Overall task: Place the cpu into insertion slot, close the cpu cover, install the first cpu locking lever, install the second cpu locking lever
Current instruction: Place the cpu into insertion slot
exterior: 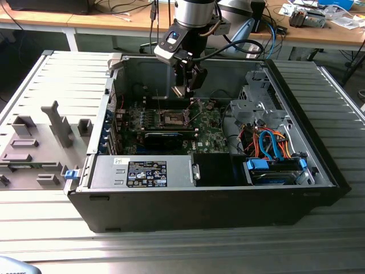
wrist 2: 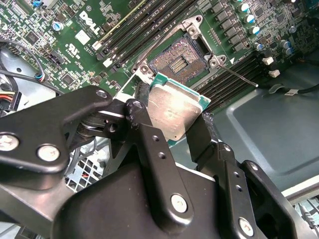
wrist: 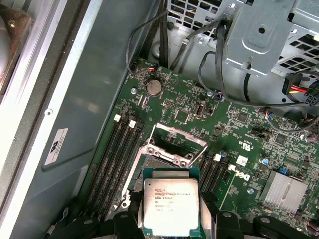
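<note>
The gripper (wrist 2: 168, 117) was clamped on the cpu (wrist: 171, 204), fingers against two opposite edges, holding it in the air above the uncovered insertion slot (wrist 2: 178, 59) of the green motherboard (wrist: 239, 144). The cpu cover (wrist: 175, 143) stood raised.

Silver cpu (wrist: 171, 206) hangs above uncovered insertion slot (wrist 2: 180, 59).

Ribbed grey metal table (exterior: 57, 240), wooden desks (exterior: 114, 23) behind, cables (exterior: 122, 8) strewn across them, even light
</note>
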Controlling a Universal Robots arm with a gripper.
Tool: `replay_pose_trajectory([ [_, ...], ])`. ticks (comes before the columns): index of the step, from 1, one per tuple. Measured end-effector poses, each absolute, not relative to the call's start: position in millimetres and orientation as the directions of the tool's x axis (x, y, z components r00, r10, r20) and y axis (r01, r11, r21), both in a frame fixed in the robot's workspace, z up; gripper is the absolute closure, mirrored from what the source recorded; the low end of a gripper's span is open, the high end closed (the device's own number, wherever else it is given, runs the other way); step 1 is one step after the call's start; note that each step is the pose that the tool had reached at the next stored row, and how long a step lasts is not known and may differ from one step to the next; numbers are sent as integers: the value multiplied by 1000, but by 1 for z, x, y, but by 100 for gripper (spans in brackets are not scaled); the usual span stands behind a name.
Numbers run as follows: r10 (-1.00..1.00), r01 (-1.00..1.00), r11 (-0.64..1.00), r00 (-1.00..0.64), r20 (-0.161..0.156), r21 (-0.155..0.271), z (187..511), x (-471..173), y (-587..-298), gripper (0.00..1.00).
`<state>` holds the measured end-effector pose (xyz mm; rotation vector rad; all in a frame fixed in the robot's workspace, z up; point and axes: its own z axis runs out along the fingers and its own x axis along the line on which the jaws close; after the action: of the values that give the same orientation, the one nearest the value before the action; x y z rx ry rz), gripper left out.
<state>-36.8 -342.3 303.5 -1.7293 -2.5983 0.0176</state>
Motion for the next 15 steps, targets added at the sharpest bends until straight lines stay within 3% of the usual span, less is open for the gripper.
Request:
replay_pose_trajectory([
  [15, 934, 933, 358, -358, 11, -21, 302, -37, -342, 45],
])
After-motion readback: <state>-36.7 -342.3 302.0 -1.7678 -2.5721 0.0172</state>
